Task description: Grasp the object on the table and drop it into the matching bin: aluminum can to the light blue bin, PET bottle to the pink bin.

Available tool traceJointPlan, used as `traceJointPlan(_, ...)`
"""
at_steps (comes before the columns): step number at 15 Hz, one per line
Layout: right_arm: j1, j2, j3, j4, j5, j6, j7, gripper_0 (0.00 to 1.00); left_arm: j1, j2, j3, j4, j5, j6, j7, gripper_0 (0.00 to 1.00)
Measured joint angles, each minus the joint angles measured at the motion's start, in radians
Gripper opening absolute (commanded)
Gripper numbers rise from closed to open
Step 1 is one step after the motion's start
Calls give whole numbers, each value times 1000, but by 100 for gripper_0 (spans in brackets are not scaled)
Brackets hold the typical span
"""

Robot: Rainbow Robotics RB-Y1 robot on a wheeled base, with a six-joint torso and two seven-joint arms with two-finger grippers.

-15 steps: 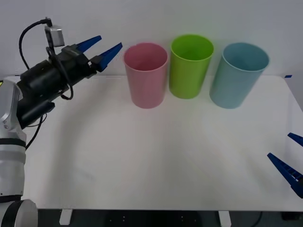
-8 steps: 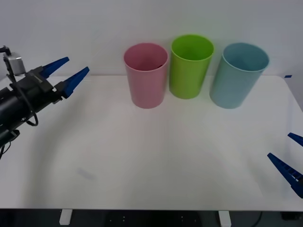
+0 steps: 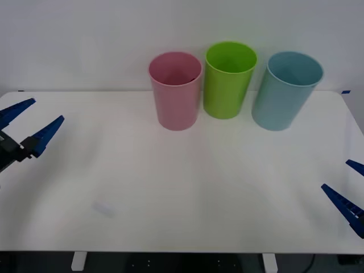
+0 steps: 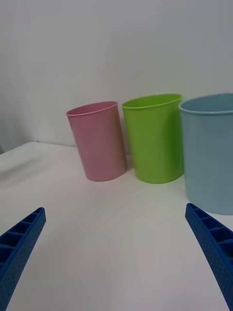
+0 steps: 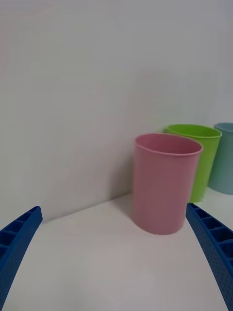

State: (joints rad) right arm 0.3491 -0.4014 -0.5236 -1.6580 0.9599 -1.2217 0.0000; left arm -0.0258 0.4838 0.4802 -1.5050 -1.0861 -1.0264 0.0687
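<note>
Pink plastic marks the target here: the pink bin [image 3: 176,90] stands upright near the far edge of the desk [image 3: 182,193], leftmost of three bins in a row. Just beside it is a lime green bin [image 3: 229,79], and beyond that the light blue bin [image 3: 286,89], toward the far right corner. The bottle itself lies nowhere on the white desk surface in the front view, and neither set of jaws holds it; judging from that, it probably sits inside the pink bin, though the bin's inside is too shadowed to confirm. With no bottle in sight, its long axis cannot be told.

The left gripper [image 3: 31,122] hangs at the desk's left edge, jaws released and spread wide, empty, pointing toward the bins; its wrist view looks between the blue fingers [image 5: 19,235] at the pink bin [image 5: 165,182]. The right gripper [image 3: 348,190] hangs well above the desk at the near right corner, jaws likewise released and empty. The left arm is the nearer one to the pink bin.

No brand, label or writing can be read on any bin.
</note>
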Motion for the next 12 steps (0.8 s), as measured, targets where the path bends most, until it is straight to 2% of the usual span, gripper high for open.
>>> traceJointPlan(3,0,0,0,0,0,0,0,100,72,41,47,0,46,-37,-14,100)
traceJointPlan(7,0,0,0,0,0,0,0,100,180,107,62,-4,131,-49,-17,100)
traceJointPlan(12,0,0,0,0,0,0,0,100,268,130,94,-19,143,-65,5,100)
